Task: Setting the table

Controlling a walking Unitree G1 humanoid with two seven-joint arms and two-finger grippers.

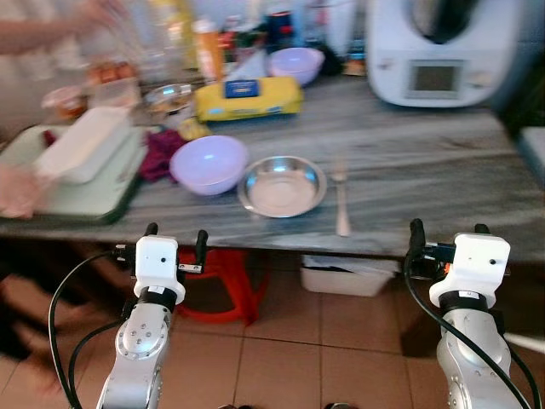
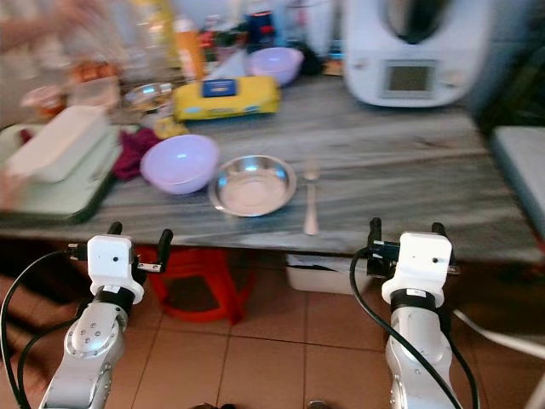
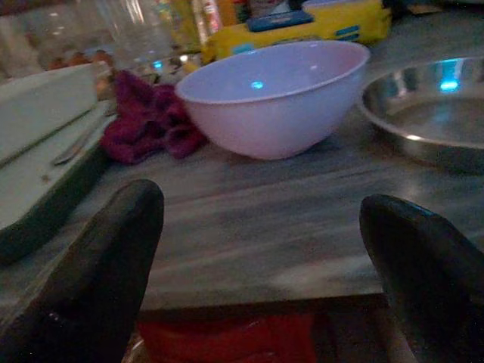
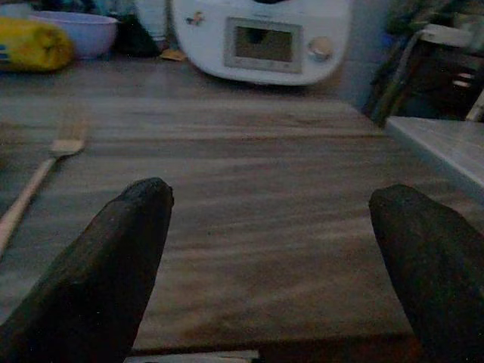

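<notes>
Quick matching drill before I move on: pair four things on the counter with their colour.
Things:
1. bowl beside the metal dish
2. dish
3. packet behind them
4. cloth left of the bowl

Colours:
A. yellow
B. dark red
C. lilac
D. silver

Pairs: 1-C, 2-D, 3-A, 4-B

Both the left gripper and the right gripper are open, at the near edge of the counter.

Right end effector (image 4: 268, 265): fingers (image 4: 106, 280) spread wide, level with the near worktop (image 4: 249, 204) edge.
Fork (image 4: 38, 181): flat on the worktop, ahead, beyond one finger.
White appliance (image 4: 261, 38): far ahead, screen facing the end effector.
</notes>
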